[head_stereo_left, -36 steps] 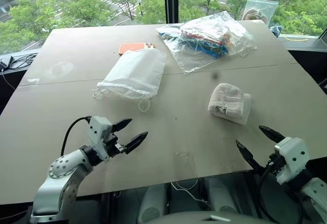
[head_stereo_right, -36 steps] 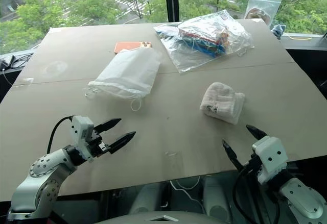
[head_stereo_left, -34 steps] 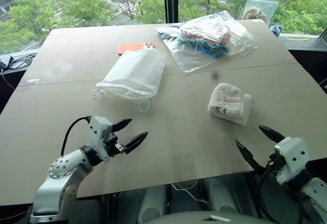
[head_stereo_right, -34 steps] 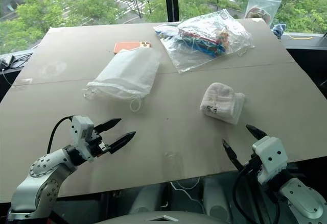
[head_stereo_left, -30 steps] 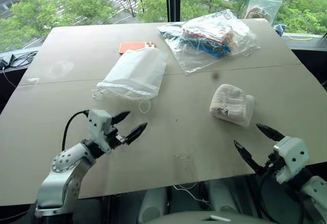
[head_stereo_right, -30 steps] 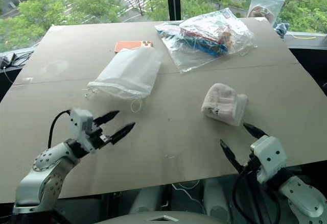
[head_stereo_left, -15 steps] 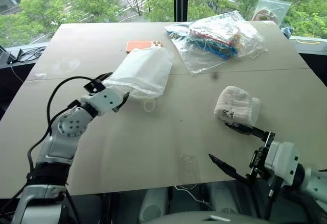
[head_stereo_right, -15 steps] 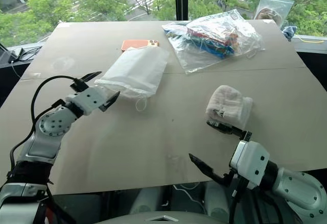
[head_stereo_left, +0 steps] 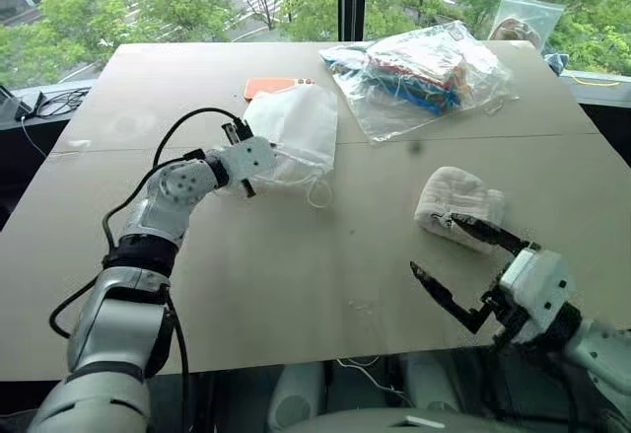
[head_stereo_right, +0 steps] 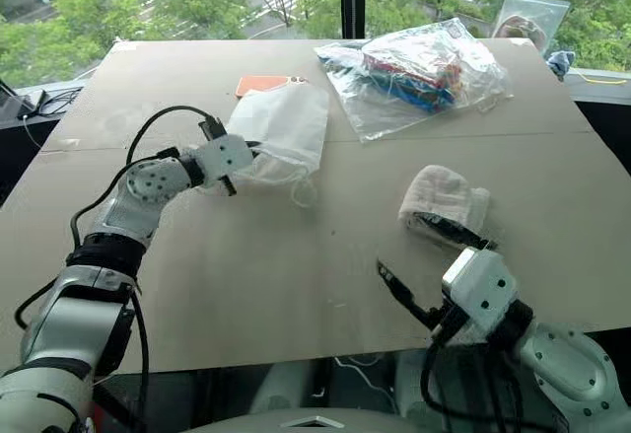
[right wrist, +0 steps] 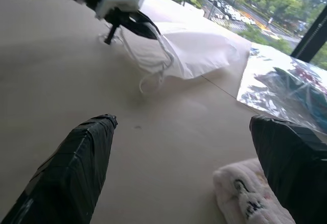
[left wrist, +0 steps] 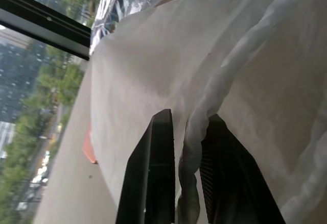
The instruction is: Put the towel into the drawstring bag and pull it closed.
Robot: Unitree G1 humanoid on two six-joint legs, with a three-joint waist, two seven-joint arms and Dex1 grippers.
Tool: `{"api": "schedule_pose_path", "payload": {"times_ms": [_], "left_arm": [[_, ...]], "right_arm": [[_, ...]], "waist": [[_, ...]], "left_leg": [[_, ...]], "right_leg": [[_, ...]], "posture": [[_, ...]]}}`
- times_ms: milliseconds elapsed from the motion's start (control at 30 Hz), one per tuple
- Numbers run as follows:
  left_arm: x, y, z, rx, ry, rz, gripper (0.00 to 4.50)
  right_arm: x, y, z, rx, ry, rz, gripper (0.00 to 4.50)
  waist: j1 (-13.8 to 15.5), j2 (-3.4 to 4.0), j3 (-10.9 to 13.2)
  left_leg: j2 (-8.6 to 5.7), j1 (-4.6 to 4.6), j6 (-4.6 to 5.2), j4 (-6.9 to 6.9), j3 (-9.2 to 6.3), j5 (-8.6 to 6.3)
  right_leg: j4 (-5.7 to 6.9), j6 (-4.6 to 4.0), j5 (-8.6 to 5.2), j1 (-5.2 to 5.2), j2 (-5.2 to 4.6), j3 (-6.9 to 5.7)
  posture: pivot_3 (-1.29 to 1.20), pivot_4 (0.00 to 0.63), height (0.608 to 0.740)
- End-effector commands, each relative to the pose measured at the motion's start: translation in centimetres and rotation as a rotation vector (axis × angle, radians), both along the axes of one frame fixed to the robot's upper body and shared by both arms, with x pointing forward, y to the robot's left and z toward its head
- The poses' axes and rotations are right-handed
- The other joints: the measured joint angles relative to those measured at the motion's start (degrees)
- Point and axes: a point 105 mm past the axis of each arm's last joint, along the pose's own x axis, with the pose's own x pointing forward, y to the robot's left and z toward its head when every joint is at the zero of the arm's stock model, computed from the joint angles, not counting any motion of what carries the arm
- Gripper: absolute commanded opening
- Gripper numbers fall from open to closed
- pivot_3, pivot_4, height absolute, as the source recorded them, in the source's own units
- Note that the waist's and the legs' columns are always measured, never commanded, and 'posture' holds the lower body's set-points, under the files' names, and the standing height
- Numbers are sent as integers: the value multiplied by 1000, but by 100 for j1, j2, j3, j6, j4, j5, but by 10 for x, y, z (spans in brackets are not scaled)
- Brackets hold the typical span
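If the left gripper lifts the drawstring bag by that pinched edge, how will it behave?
Probably floppy: the drawstring bag is thin and already creases at the shut left gripper. Likely light, so it should lift easily. Its loose cord may trail on the table.

Head stereo pair looks forward and down from above the near edge of the table, facing the window behind it; both eyes share the whole tabletop, the right eye slightly offset sideways. Left wrist camera sits very close to the drawstring bag, looking along its own fingers across the table toward the window. Right wrist camera is low over the table's near side, looking across it; it shares with the head views the bag, the towel and the left gripper.
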Motion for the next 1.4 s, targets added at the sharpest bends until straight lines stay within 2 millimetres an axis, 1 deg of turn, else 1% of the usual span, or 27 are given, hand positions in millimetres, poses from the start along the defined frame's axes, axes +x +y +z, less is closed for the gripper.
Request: {"api": "schedule_pose_path", "payload": {"times_ms": [33, 67, 100, 133, 167, 200, 267, 300, 333, 400, 467, 600, 633, 733, 800, 867, 900, 967, 1033, 1100, 1133, 1200, 1233, 1300, 1400], "left_arm": [[-20, -35, 44, -231, 229, -129, 76], [-25, -45, 47, -254, 297, -136, 76], [-30, -52, 48, -264, 362, -127, 76], [-32, -57, 47, -261, 403, -107, 76], [-34, -61, 47, -255, 423, -89, 76], [-36, -67, 47, -263, 439, -72, 76], [-35, -78, 47, -295, 461, 0, 76], [-34, -83, 46, -308, 462, 24, 76], [-34, -85, 46, -316, 461, 39, 76], [-33, -93, 44, -343, 449, 67, 76], [-34, -99, 41, -364, 445, 88, 76], [-33, -104, 38, -358, 418, 140, 76], [-34, -105, 37, -342, 415, 153, 76], [-36, -112, 37, -340, 428, 156, 76], [-36, -116, 39, -354, 432, 151, 76], [-35, -119, 40, -359, 436, 147, 76], [-35, -121, 41, -362, 433, 146, 0], [-33, -123, 43, -370, 428, 147, 0], [-32, -125, 45, -381, 421, 149, 0], [-31, -125, 46, -391, 420, 153, 0], [-30, -126, 46, -392, 427, 157, 0], [-30, -128, 44, -395, 439, 161, 0], [-29, -130, 44, -402, 443, 157, 0], [-27, -133, 44, -412, 459, 164, 0], [-25, -138, 45, -440, 484, 141, 0]], "right_arm": [[14, -18, -16, -87, 110, -102, 4500], [22, -27, -18, -92, 125, -152, 4500], [25, -31, -19, -92, 142, -163, 4500], [27, -33, -21, -108, 155, -165, 4500], [31, -39, -23, -122, 162, -203, 4500], [38, -49, -24, -76, 179, -283, 4500], [51, -66, -25, 120, 246, -435, 4500], [55, -69, -24, 221, 275, -469, 4500], [57, -69, -23, 280, 293, -482, 4500], [65, -74, -20, 386, 324, -542, 4500], [74, -81, -23, 472, 375, -612, 4500], [93, -75, -26, 575, 449, -626, 4500], [99, -72, -31, 584, 488, -629, 4500], [108, -64, -50, 534, 577, -646, 4500], [110, -56, -61, 495, 628, -626, 4500], [111, -52, -73, 416, 662, -612, 4500], [111, -51, -77, 374, 667, -606, 3971], [110, -58, -84, 232, 632, -604, 3204], [110, -62, -87, 153, 592, -591, 2366], [111, -60, -82, 138, 543, -553, 1610], [111, -59, -77, 132, 503, -529, 941], [109, -48, -62, 184, 448, -448, 186], [105, -41, -52, 236, 431, -392, 31], [88, -24, -30, 314, 396, -236, 31], [62, -3, -13, 351, 386, -63, 31]], "waist": [[-20, -8, 4], [-30, -8, 5], [-32, -8, 5], [-36, -8, 5], [-49, -7, 4], [-74, -6, 4], [-111, -7, 3], [-117, -4, 5], [-127, -4, 5], [-149, -2, 7], [-171, 2, 9], [-170, 5, 10], [-183, 5, 11], [-205, 8, 12], [-205, 8, 12], [-244, 1, 7], [-272, 0, 7], [-293, 0, 6], [-287, 3, 3], [-268, 0, 0], [-266, 0, 0], [-253, -1, 0], [-244, -1, 0], [-239, -1, 2], [-237, 3, 6]], "left_leg": [[2, -4, 0, 7, -3, 0], [1, -6, 1, 10, -7, 0], [0, -7, 1, 11, -13, 0], [-4, -8, 1, 12, -24, 0], [-10, -9, 2, 12, -41, 0], [-12, -8, 2, 12, -47, -1], [-12, -1, 3, 12, -56, -1], [-11, 0, 3, 12, -58, -1], [-11, -1, 3, 12, -57, -1], [-10, -1, 3, 12, -57, -1], [-8, -1, 3, 12, -55, -1], [-10, 2, 3, 11, -56, 0], [-11, 2, 3, 8, -56, 0], [-14, 2, 3, 6, -55, 0], [-19, 1, 3, 3, -56, 0], [-20, 2, 3, 2, -55, 0], [-21, 3, 3, 2, -55, -1], [-23, 12, 4, 2, -49, -1], [-23, 18, 4, 0, -51, -1], [-20, 21, 4, -4, -59, -1], [-20, 22, 4, -4, -61, -1], [-22, 21, 4, -3, -59, -1], [-25, 19, 4, -3, -59, -1], [-28, 12, 5, -2, -60, -1], [-25, 8, 5, -4, -62, -1]], "right_leg": [[3, 0, 0, -2, 0, 0], [3, -1, 0, -1, 1, -1], [4, -1, 0, 0, 1, -2], [5, -1, 0, 0, 2, -2], [6, -1, 0, 0, 3, -3], [6, 0, 0, 1, 5, -2], [7, 1, 0, 8, 8, -2], [7, 1, 0, 11, 9, -2], [7, 4, 2, 10, 9, 1], [9, 12, 7, 7, 10, 2], [11, 20, 12, 5, 13, 5], [13, 11, 21, 5, 13, 6], [13, 5, 24, 5, 13, 6], [13, 1, 27, 4, 12, 8], [13, 0, 27, 4, 7, 8], [9, 1, 28, 7, 6, 10], [8, 1, 27, 8, 6, 11], [7, 12, 21, 13, 5, 16], [9, 20, 15, 14, 6, 16], [8, 21, 13, 19, 9, 10], [9, 22, 13, 19, 10, 8], [8, 23, 13, 20, 8, 11], [7, 23, 13, 20, 5, 12], [5, 25, 14, 19, 3, 13], [5, 23, 14, 14, 5, 10]], "posture": [[0, 150, 740], [0, 150, 740], [0, 150, 740], [0, 150, 740], [0, 150, 740], [0, 150, 740], [0, 150, 740], [0, 150, 740], [0, 150, 740], [0, 150, 740], [0, 150, 740], [0, 150, 740], [0, 150, 740], [0, 150, 740], [0, 150, 740], [0, 150, 740], [0, 150, 740], [0, 150, 740], [0, 150, 740], [0, 150, 740], [0, 150, 740], [0, 150, 740], [0, 150, 740], [0, 150, 740], [0, 150, 740]]}}
